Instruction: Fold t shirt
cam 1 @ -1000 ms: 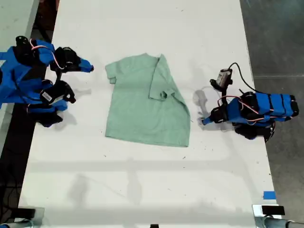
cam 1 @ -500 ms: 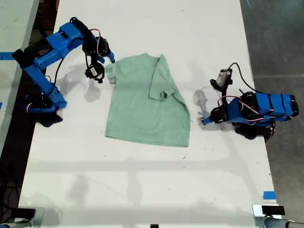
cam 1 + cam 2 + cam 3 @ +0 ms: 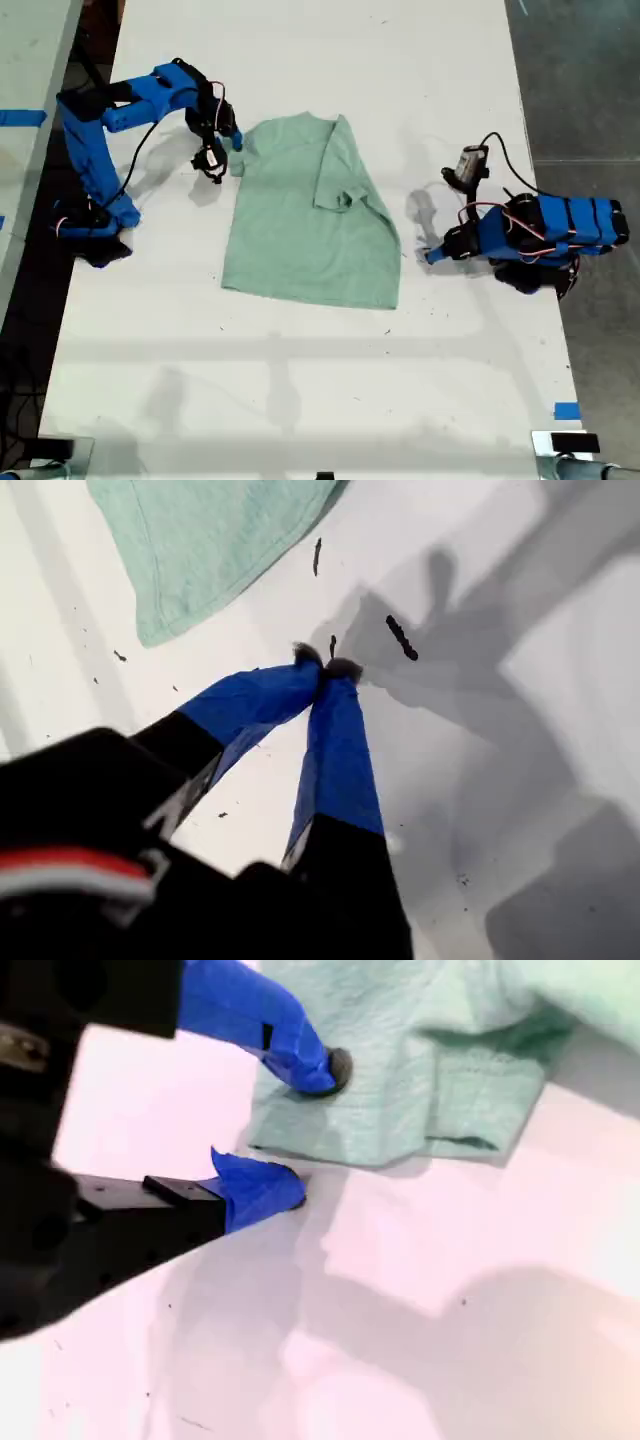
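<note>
The t shirt [image 3: 312,214] lies on the white table [image 3: 300,400], partly folded: one side is turned over onto the body, so that a sleeve [image 3: 338,196] rests on top near the garment's middle. The remaining sleeve [image 3: 400,1090] projects from the t shirt's edge toward the exterior view's left. My second gripper [image 3: 305,1130] is positioned at that projecting sleeve. Its jaws stand apart: one blue-taped fingertip [image 3: 320,1065] sits over the sleeve cloth, and the other fingertip [image 3: 270,1188] rests at the table surface just beside the sleeve's hem. The jaws are not clamped on the cloth. In the exterior view, the same gripper [image 3: 228,148] reaches in from an arm base located well apart from the t shirt on the exterior view's left. My first gripper [image 3: 325,667] is on the opposite side of the t shirt, just beside its corner [image 3: 160,630] but not touching it. Its jaws are together, tips meeting on the bare table, with nothing between them. In the exterior view, this gripper [image 3: 432,256] lies low, close to the t shirt's hem corner.
</note>
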You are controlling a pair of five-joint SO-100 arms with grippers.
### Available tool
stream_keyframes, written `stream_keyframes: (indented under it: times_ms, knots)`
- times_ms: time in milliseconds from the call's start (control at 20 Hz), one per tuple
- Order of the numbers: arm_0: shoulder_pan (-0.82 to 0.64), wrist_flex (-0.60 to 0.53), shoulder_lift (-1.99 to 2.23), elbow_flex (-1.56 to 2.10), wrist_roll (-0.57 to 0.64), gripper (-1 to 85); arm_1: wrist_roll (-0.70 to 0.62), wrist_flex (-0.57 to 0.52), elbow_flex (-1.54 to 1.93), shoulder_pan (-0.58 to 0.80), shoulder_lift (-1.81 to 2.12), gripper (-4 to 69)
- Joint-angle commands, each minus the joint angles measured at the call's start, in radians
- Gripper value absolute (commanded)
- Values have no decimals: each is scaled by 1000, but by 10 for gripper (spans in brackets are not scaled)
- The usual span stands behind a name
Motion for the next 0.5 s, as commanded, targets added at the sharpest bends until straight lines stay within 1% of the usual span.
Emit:
stream_keyframes:
  times_ms: [0,50,200,300,350,450]
  knots:
    - [12,-8,-21,-14,6,104,8,-20,41,-8,11,15]
    - [8,0,-34,-21,11,0,8,-20,41,-8,11,15]
    - [9,20,-34,-31,3,0,8,-20,41,-8,11,15]
    - [40,58,15,-51,-15,0,8,-20,41,-8,11,15]
    - [67,91,54,-74,-34,0,8,-20,41,-8,11,15]
    - [135,192,112,-187,-77,0,8,-20,41,-8,11,15]
